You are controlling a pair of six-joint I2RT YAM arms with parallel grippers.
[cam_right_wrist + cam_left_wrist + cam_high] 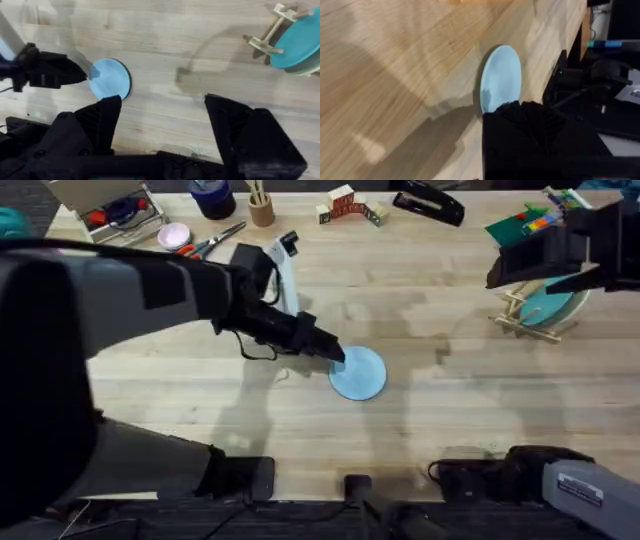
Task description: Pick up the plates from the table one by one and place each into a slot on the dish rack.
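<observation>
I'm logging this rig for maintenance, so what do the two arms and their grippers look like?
The left arm has pale grey links with black joints, a black gripper and a thin black cable looping beneath the wrist. The right arm has a grey link with a small white label and a black joint; its gripper has broad, blocky black fingers.

Overhead view: the left arm reaches across the tabletop [440, 410] from the lower left, its hand [335, 354] at the far-left edge of the sky-blue plate [360, 374], which lies flat near the middle. At the far right, the teal plate [548, 304] stands tilted in the dish rack [522, 319], with the right arm's dark hand [560, 255] above it. Along the far edge lie a pink dish [174, 235], scissors [212, 240] and a wooden cup [262, 210].
</observation>
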